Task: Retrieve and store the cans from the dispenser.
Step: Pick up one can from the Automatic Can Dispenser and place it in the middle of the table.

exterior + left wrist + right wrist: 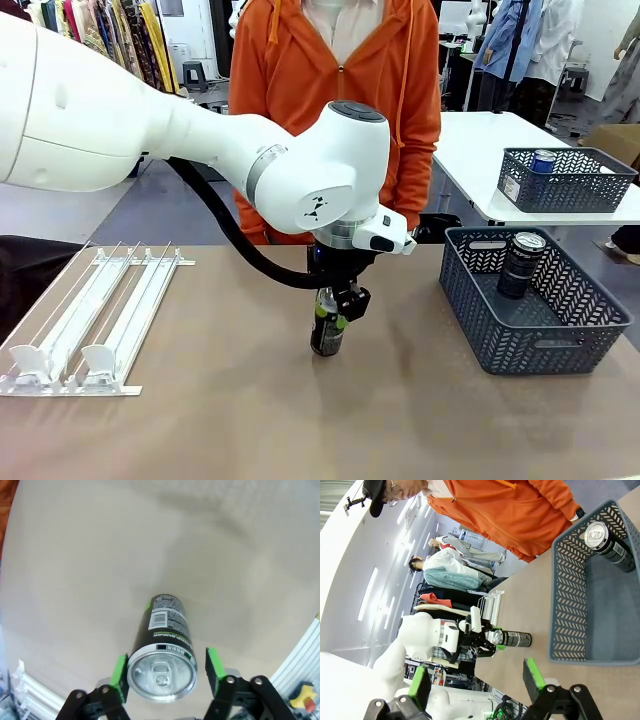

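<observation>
A dark can (328, 335) with green lettering stands upright on the brown table's middle. My left gripper (333, 312) straddles its upper part from above. In the left wrist view the can's silver top (161, 672) sits between the green pads (120, 672); one pad is at the can's side and a gap shows at the other, so the jaws are open. The white dispenser (90, 318) lies flat at the table's left with no cans in its lanes. A black can (520, 263) stands in the grey basket (470, 290) on the right. My right gripper (476, 682) is open, holding nothing.
A person in an orange hoodie (335, 90) stands at the far edge behind my left arm. A second dark basket (575, 190) with a blue can (543, 160) sits on a white table at the back right. Bare tabletop lies between the standing can and the grey basket.
</observation>
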Tool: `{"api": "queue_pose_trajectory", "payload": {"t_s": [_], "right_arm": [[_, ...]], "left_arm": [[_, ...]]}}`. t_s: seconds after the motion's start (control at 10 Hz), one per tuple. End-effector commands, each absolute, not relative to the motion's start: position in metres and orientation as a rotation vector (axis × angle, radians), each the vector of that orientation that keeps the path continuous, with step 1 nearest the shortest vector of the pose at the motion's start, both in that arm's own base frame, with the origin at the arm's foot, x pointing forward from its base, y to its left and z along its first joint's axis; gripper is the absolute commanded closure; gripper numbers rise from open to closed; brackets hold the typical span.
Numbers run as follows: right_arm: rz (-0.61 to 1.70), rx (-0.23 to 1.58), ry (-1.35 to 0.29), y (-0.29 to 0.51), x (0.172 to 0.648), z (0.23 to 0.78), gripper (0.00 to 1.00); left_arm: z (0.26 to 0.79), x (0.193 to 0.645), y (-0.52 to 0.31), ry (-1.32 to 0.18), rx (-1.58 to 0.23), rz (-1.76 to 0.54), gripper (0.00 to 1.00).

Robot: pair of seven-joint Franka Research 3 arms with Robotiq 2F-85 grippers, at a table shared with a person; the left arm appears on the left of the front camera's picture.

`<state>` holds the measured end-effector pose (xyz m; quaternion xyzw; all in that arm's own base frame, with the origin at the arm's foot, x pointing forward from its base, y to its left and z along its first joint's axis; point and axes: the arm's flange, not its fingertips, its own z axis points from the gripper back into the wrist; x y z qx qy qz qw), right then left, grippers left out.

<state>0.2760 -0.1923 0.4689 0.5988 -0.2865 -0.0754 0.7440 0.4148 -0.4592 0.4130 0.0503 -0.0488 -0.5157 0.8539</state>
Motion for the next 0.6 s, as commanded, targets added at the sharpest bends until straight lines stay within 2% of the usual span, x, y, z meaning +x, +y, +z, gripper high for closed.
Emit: {"api": "queue_pose_trajectory", "payload": {"t_s": [0.0, 0.3, 0.5], "right_arm": [[-0.172, 1.336, -0.647, -0.191, 0.279, 0.474, 0.0], [-0.172, 1.336, -0.647, -0.191, 0.279, 0.474, 0.0], [-0.172, 1.336, -0.647, -0.191, 0.279, 0.474, 0.0]], "left_arm": [[0.417, 0.417, -0.457, -0.108, 0.096, -1.083, 0.0], [0.434, 0.418, -0.445, -0.141, 0.045, -1.038, 0.0], [0.49, 0.411, -0.392, -0.217, -0.082, -0.918, 0.0]]}}
